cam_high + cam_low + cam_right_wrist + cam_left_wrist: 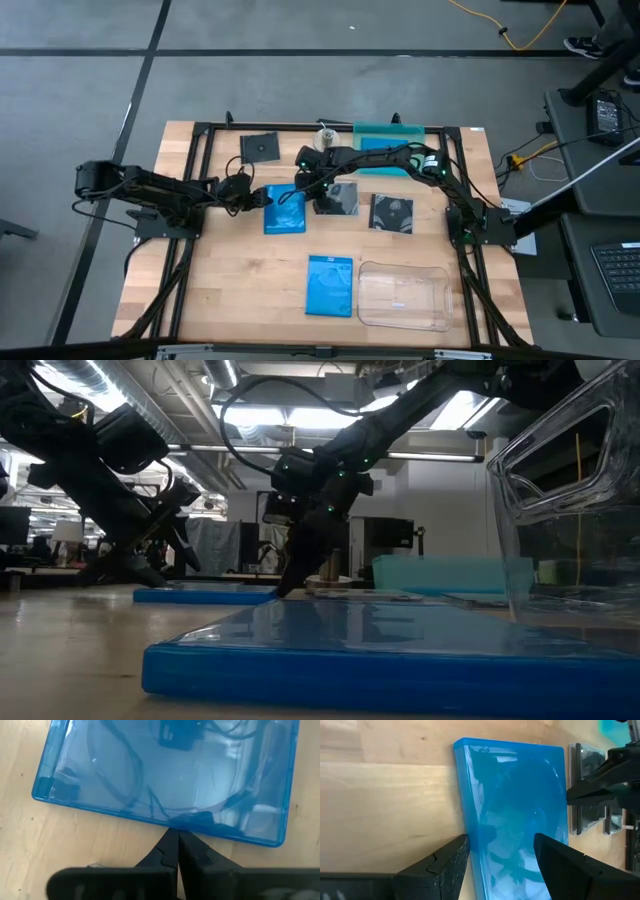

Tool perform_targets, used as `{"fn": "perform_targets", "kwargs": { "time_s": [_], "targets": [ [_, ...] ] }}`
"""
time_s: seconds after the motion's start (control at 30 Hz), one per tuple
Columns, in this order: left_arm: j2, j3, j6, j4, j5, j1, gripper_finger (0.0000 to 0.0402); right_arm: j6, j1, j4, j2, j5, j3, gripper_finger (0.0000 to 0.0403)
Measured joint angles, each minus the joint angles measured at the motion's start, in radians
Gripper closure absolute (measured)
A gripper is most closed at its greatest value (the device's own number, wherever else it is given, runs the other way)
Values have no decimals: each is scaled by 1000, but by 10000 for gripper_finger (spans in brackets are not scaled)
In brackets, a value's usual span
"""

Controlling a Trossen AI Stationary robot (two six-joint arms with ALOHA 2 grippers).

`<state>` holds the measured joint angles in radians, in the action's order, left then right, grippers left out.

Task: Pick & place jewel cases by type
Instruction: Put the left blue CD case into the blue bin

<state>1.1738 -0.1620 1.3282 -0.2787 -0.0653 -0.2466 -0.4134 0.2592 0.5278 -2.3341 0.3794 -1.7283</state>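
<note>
On the wooden surface [240,290] a bright blue rectangular plastic jewel case [285,210] lies flat near the middle; the left end effector [500,851] has its fingers spread apart, one on either side of this case's left edge, one finger [447,865] just beside its edge; the right end effector [176,842] has its fingers pressed together, their tips meeting the opposite edge of the same case; a second blue case [330,285] lies flat towards the front, beside a clear plastic tray [404,296]; two dark squarish cases [338,199] [392,213] lie side by side just right of the central blue one; a third dark case [259,146] sits near the back edge; a teal translucent tray [388,137] stands at the back.
</note>
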Motion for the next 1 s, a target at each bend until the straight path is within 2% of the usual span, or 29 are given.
{"fn": "perform_targets", "kwargs": {
  "time_s": [0.27,0.4,0.63,1.0],
  "targets": [
    [-5,2,-19,-49,21,-1,177,19,2,-3,-22,18,0,395],
    [-42,-28,-40,45,81,2,178,15,2,-6,-23,17,0,395],
    [-88,-85,-44,177,97,3,178,15,2,-7,-23,17,0,395],
    [-116,-114,-50,239,93,8,178,12,2,-7,-23,17,0,395]
  ]
}}
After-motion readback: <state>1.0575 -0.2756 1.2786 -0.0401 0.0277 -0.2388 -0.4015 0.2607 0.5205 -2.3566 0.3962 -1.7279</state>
